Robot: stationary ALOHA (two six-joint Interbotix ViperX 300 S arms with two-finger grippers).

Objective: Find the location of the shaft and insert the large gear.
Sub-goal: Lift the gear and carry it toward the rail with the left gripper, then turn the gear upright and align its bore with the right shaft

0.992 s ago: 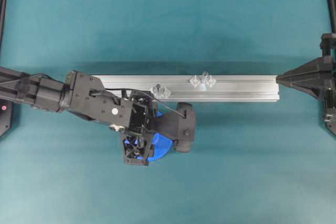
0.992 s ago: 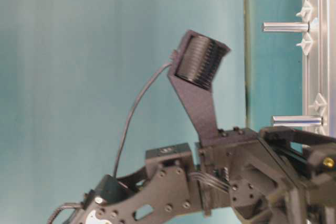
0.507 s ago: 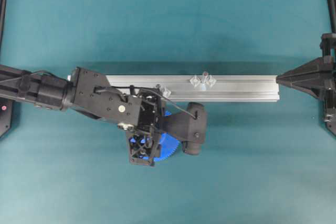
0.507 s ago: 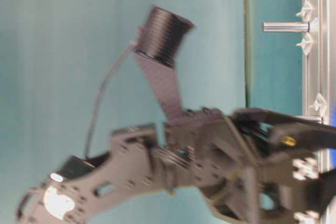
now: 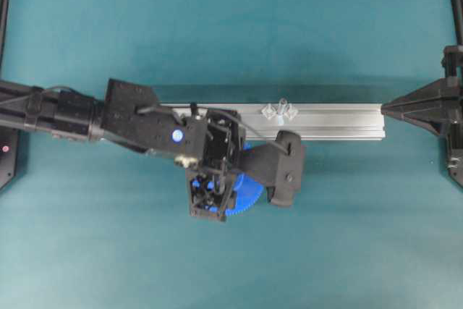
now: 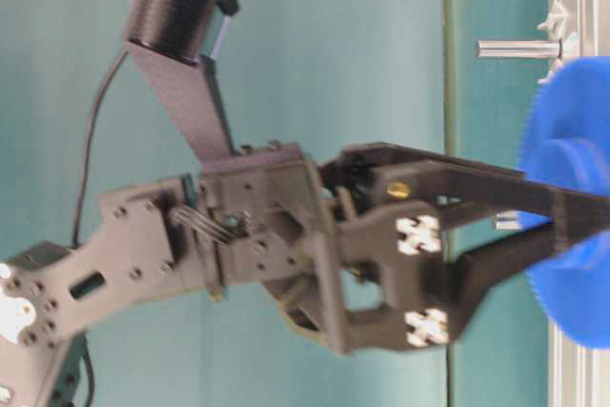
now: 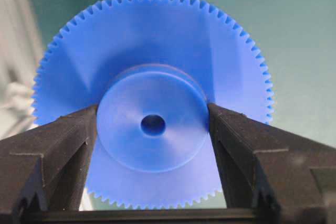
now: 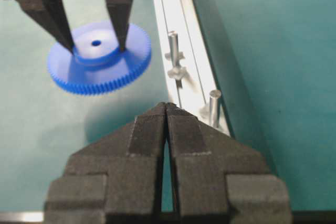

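Jaws of the left gripper are clamping the raised hub of the flat bright-blue plastic large gear, keeping its centre hole clear for insertion. Beyond them, on the ribbed aluminium rail, the small silvery upright shaft is waiting; the right gripper is resting clenched, empty.
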